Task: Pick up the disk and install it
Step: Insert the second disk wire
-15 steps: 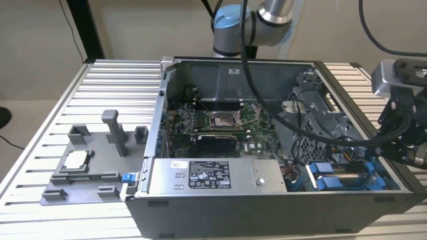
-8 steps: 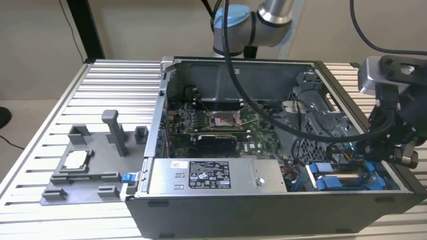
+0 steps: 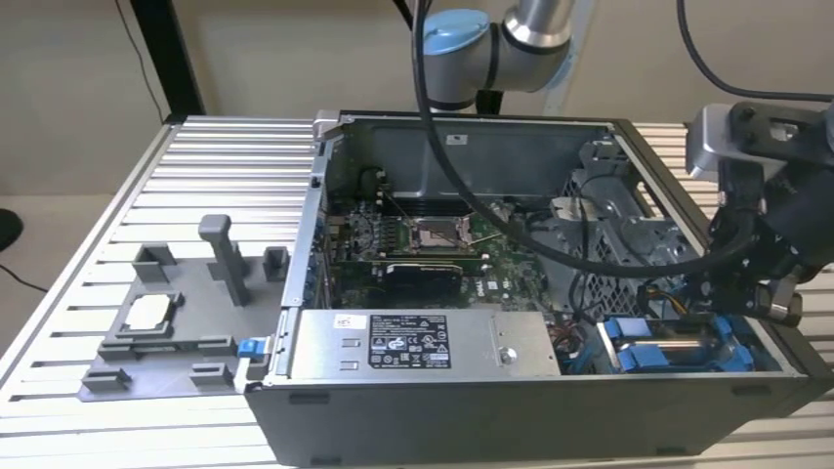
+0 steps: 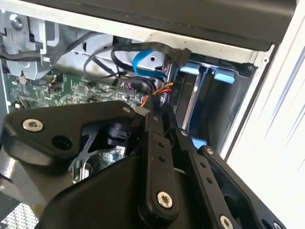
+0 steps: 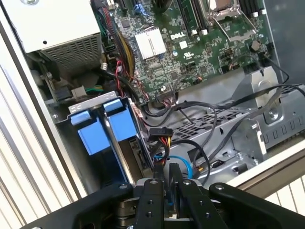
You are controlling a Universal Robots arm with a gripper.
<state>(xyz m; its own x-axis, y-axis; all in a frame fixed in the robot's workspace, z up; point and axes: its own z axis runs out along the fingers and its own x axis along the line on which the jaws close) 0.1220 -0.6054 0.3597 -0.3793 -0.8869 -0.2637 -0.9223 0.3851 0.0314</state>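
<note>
Claw (image 5: 172, 177) nearest lens, fingers nearly together, gripping cable with black connector, poised just above drive bay. Disk (image 5: 114, 126) in blue carrier already seated in bay at case (image 3: 521, 410) corner; installation looks essentially done.

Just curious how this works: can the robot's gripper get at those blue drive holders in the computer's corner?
Probably yes. The gripper hangs right by that corner of the open case, and the blue holders stand with tops uncovered. Cables beside them lie close and might get brushed.
</note>
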